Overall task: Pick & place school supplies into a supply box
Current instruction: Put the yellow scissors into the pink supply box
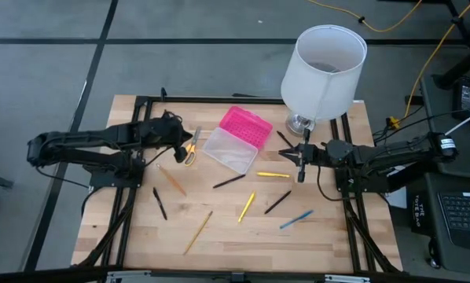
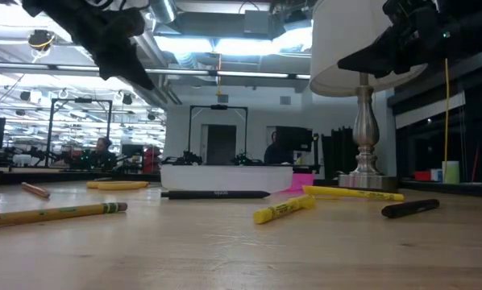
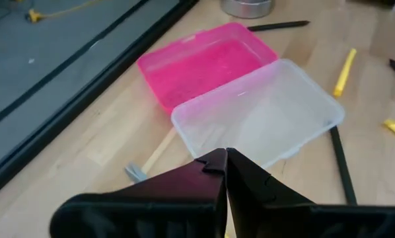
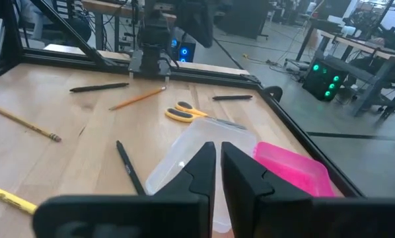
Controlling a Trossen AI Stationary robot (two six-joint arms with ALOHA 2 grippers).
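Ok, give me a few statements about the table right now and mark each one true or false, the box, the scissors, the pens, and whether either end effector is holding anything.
1. The supply box lies open, pink half beside clear half. True.
2. The scissors are inside the box. False: they lie on the table beside the clear half.
3. The left end effector is shut with nothing between its fingers. True.
4. The right end effector carries a yellow pen. False: its narrow gap is empty.
5. The blue pen lies on the wood toward the right arm's side. True.
6. The lamp has tipped over. False: it stands upright at the table's far edge.
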